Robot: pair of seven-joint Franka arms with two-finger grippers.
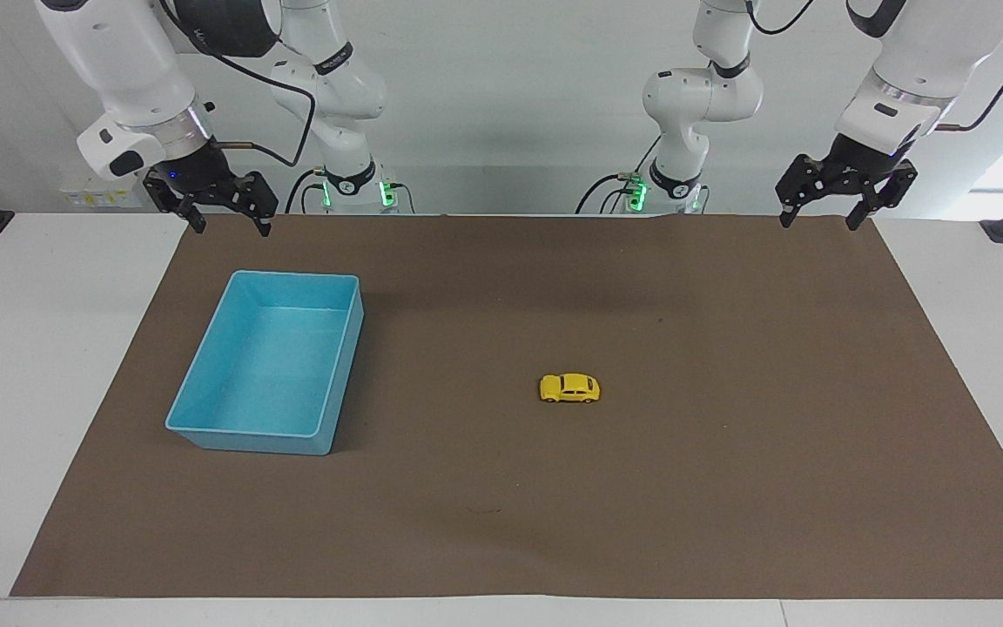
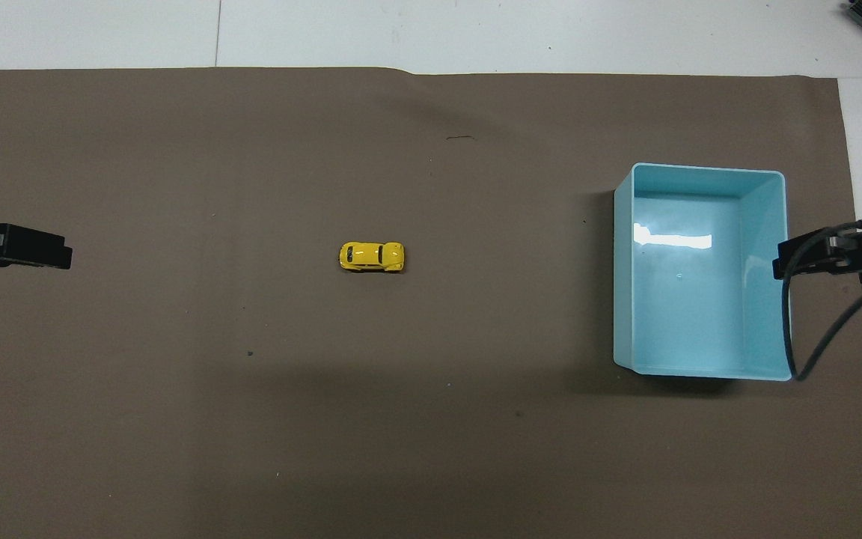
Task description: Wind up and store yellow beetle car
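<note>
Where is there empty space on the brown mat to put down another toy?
Lots of room. The brown mat is bare between the yellow beetle car and the light-blue bin, and all along the edge farthest from the robots. The left arm's end is bare too. The only crowded part is the right arm's end, where the bin sits. Both pincers hang open near the robots.

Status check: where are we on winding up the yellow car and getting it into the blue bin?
Nothing looks done yet. The yellow beetle car sits untouched on the brown mat, apart from the light-blue bin, which holds nothing. Nothing is in hand: the left gripper and right gripper both hang open at the robots' edge of the mat. Picking up, winding and storing all remain.
</note>
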